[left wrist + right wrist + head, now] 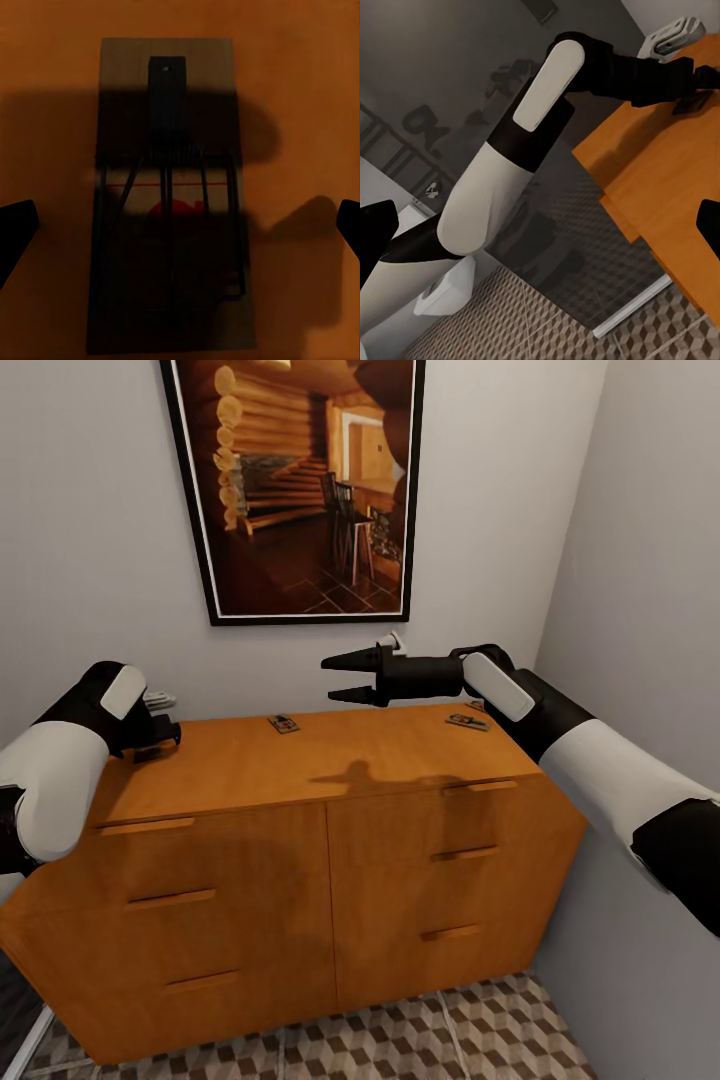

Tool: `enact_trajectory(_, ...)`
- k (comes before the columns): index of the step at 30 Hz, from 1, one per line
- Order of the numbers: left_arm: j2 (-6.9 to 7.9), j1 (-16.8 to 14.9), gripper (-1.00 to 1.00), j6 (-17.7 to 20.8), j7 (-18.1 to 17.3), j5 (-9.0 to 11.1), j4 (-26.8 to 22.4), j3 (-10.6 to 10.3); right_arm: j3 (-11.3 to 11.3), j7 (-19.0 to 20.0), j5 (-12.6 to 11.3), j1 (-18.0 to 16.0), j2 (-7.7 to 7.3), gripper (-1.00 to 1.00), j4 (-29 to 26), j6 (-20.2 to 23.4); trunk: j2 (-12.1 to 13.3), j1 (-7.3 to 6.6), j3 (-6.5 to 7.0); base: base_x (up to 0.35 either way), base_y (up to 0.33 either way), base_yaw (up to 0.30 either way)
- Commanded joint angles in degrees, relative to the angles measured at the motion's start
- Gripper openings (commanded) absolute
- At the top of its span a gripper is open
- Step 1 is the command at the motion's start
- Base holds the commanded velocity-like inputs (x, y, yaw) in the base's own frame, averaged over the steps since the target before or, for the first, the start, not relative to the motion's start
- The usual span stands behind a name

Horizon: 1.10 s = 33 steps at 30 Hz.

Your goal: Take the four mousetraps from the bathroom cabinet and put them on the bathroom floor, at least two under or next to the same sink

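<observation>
The orange-brown cabinet stands against the wall on the cube-patterned bathroom floor. Three mousetraps lie on its top, one at the back middle and two at the back right. My left gripper hangs low over the top's left end. In the left wrist view it is open, fingertips either side of a fourth mousetrap lying flat below. My right gripper is open and empty, held above the top and pointing left. The right wrist view shows the left arm and that mousetrap.
A large framed picture hangs above the cabinet. The right wall runs close to the cabinet's right end. A white fixture and a glass panel on a metal rail stand left of the cabinet. Open tiles lie in front.
</observation>
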Motion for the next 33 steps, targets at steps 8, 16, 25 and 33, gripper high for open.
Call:
enact_trajectory(8,0.04,0.01,-1.00,-0.04,0.61,1.12,3.20,0.31,0.20,0.30,-0.02,-0.09,-0.12,1.00,0.03,0.02,-0.02,0.00,-0.08,0.000,0.000,0.000)
enact_trajectory(16,0.05,0.01,-1.00,-0.05,0.62,1.07,3.50,0.27,0.20,0.36,-0.02,-0.09,-0.05,1.00,0.04,0.02,-0.02,0.00,-0.08,0.000,0.000,0.000)
enact_trajectory(25,0.01,0.09,-1.00,-0.10,0.62,1.04,3.43,0.22,0.21,0.32,-0.02,-0.09,-0.05,1.00,0.10,0.02,-0.02,0.00,-0.08,0.000,0.000,0.000)
enact_trajectory(33,-0.16,0.03,-1.00,0.14,0.62,1.02,2.32,0.39,0.24,0.22,-0.02,-0.04,-0.05,1.00,0.18,0.02,-0.02,0.00,-0.08,0.000,0.000,0.000)
